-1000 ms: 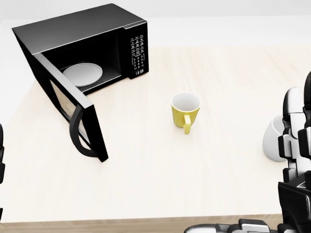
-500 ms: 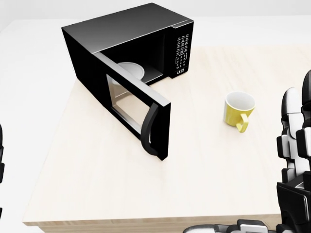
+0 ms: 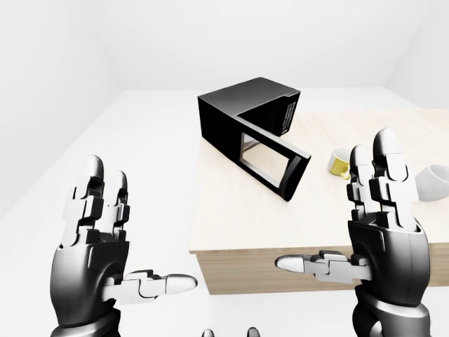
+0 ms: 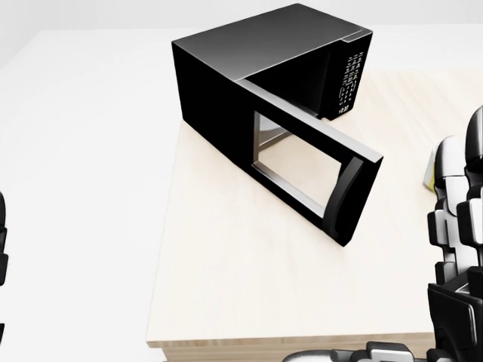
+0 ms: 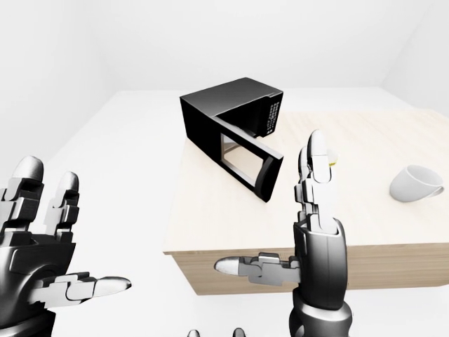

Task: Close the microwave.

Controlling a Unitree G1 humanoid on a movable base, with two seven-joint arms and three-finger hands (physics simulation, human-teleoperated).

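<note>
A black microwave (image 4: 256,68) stands at the left end of a pale wooden table (image 4: 226,279). Its door (image 4: 309,170) is swung wide open toward me, with the curved handle (image 4: 347,200) at its free edge. The keypad (image 4: 349,79) is on the right of the microwave's face. My left hand (image 3: 133,232) is open and empty, held up over the white floor to the left of the table. My right hand (image 3: 333,210) is open and empty, held up before the table's near edge, to the right of the door and well short of it.
A yellow mug (image 3: 339,163) stands on the table to the right of the door, partly behind my right fingers (image 3: 382,168). A white cup (image 5: 417,184) lies further right. The table's left edge (image 4: 162,249) drops to white floor (image 4: 75,188).
The camera has moved: the whole picture shifted right, so the microwave went from the head view's left to its middle and right. The mug is now at the right edge of that view. My hands keep their pose.
</note>
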